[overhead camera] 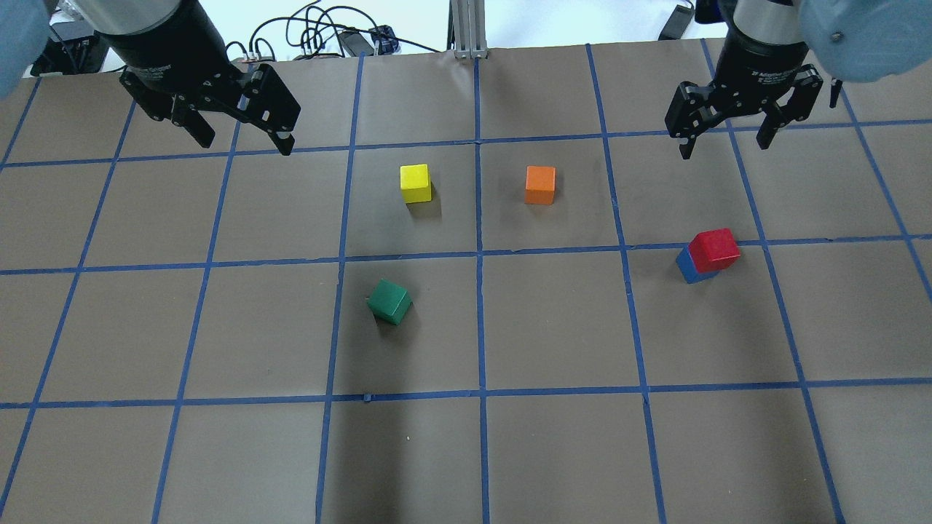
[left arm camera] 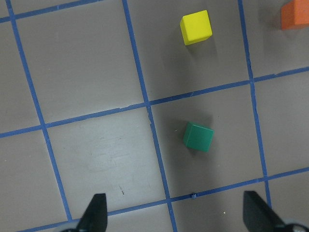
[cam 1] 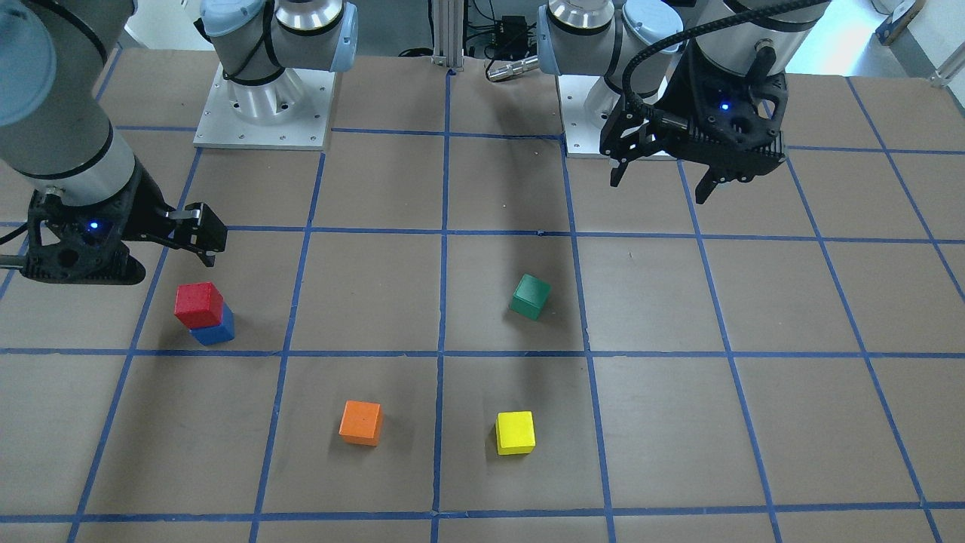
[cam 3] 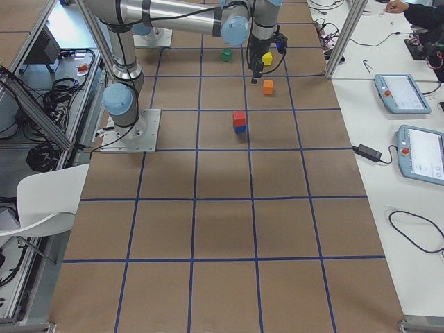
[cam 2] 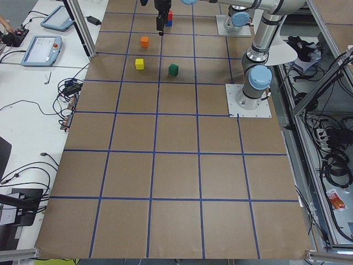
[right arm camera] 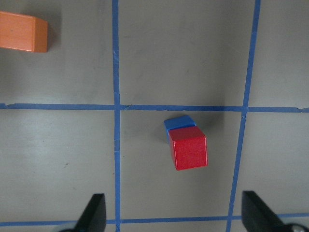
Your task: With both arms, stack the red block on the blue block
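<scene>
Red over blue: the small matte red cube (overhead camera: 714,249) rests on top of the small matte blue cube (overhead camera: 688,268), in a grid square on the robot's right, near a blue tape line. It sits skewed, so one corner of the blue face shows beside it in the right wrist view. The black two-fingered right gripper (overhead camera: 724,145) hangs high above the stack, jaws spread and empty. The matching left gripper (overhead camera: 246,142) is also spread, holds nothing and is well apart.

The stacking looks done. What remains is a clean retreat, best made straight up so no finger brushes the offset top cube. The flat, sharp-edged painted faces seat steadily, though the overhang trims the margin. The brown paper table cover (overhead camera: 553,327) looks dull and smooth.
</scene>
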`<state>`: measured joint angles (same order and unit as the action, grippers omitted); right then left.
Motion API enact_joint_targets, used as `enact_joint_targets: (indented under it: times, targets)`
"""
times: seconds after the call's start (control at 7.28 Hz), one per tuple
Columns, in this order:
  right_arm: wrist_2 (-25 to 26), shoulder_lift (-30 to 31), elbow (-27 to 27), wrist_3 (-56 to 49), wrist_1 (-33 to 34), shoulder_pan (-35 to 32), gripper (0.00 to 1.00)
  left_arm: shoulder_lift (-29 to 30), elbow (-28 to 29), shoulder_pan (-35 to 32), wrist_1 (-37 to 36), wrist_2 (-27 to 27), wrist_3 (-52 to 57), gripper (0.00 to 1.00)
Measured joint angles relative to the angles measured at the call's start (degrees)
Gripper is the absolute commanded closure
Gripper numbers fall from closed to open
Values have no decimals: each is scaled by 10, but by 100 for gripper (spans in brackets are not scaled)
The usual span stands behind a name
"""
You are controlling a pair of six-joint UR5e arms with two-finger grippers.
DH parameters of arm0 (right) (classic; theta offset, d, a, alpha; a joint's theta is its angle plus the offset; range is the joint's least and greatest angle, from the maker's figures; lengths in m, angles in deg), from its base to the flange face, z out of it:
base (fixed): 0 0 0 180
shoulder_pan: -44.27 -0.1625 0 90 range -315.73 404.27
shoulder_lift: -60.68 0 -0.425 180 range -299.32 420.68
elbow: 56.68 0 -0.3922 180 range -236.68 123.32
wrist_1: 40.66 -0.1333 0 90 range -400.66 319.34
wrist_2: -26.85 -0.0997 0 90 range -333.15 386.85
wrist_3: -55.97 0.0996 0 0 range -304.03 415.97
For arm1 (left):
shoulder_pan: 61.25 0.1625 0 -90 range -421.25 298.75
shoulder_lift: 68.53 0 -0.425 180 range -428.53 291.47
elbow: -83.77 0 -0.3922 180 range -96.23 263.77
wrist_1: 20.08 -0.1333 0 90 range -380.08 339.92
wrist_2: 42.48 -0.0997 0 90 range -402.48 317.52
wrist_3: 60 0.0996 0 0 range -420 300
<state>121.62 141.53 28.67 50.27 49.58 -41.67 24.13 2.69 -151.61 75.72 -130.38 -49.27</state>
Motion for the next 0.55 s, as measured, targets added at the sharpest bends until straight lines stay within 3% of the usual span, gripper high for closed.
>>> enact_joint_targets:
  times: [0.55]
  targets:
    - [-26,24,2,22,-9,-47,0,0,0,0,0,0,0,0]
